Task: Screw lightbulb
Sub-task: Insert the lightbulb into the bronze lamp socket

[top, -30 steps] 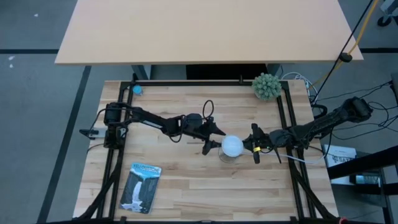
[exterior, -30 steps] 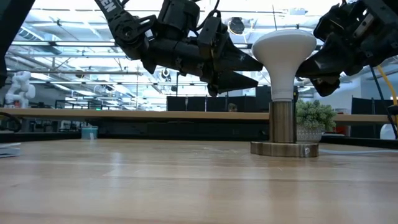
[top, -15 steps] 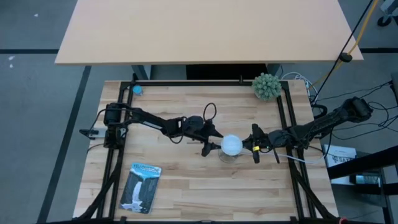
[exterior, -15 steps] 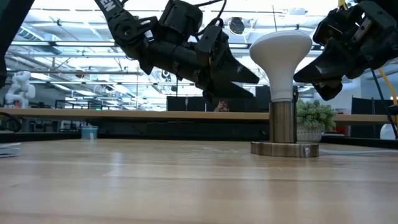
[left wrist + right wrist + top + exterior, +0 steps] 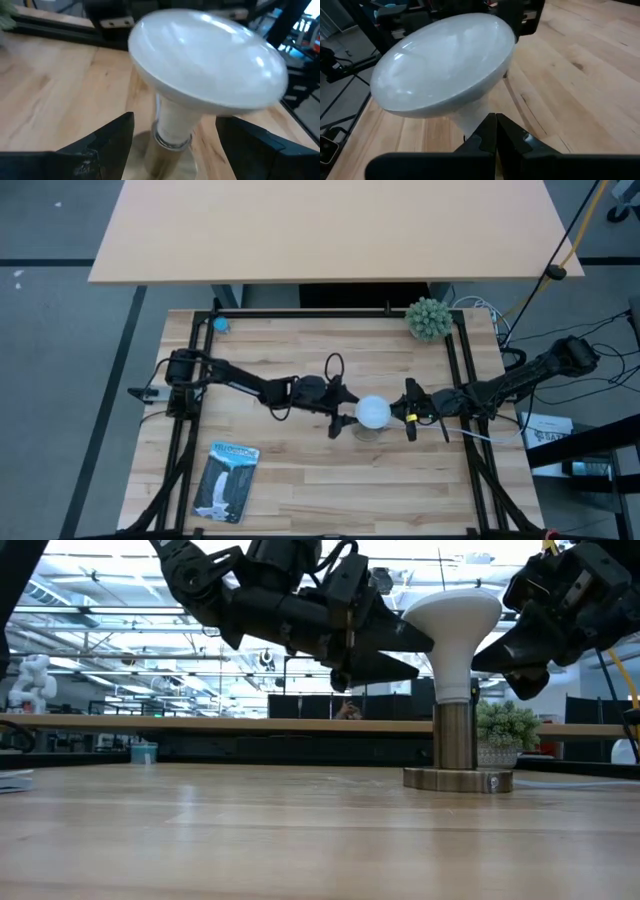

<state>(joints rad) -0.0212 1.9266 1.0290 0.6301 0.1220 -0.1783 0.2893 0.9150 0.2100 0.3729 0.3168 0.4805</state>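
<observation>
Bright, even overhead light; the lightbulb (image 5: 210, 75) shows glare, and the wrist views seem slightly blurred.

The lightbulb (image 5: 373, 413), a white bulb with a wide frosted dome tapering to a narrower pale neck, stands upright, dome uppermost, with its neck seated in a metal socket cylinder (image 5: 456, 734) near the desk (image 5: 300, 480) centre.

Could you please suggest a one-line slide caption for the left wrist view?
Left end effector, open, straddling the neck of the lightbulb seated upright in its socket on the wooden table.
</observation>
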